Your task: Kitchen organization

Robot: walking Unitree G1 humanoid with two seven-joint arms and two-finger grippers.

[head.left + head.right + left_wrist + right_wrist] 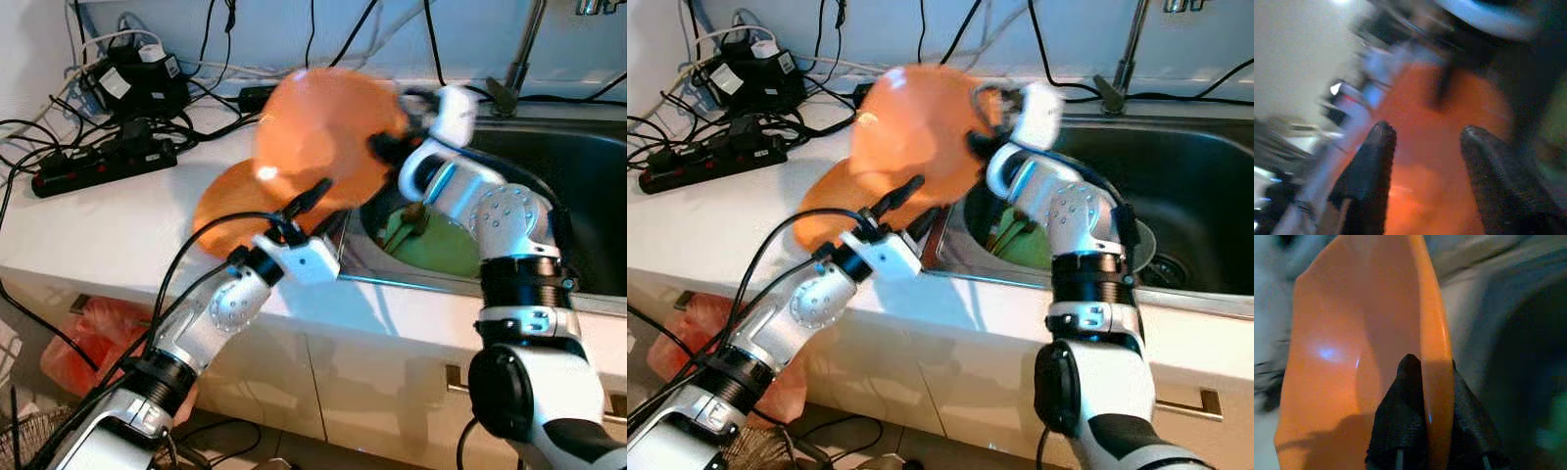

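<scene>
My right gripper (384,147) is shut on the rim of an orange plate (318,132), holding it tilted up above the counter just left of the sink; the wrist view shows both fingers (1403,401) pinching the orange plate (1352,347). A second orange plate (227,211) lies flat on the white counter (88,230) below it. My left gripper (315,204) is open, its fingers (1374,161) pointing at the underside of the raised plate. A green plate (431,245) lies in the sink.
The steel sink (578,196) with its faucet (519,59) is to the right. A black power strip (103,162), chargers and tangled cables (137,78) crowd the counter's back left. A red bag (83,338) sits on the floor below the counter edge.
</scene>
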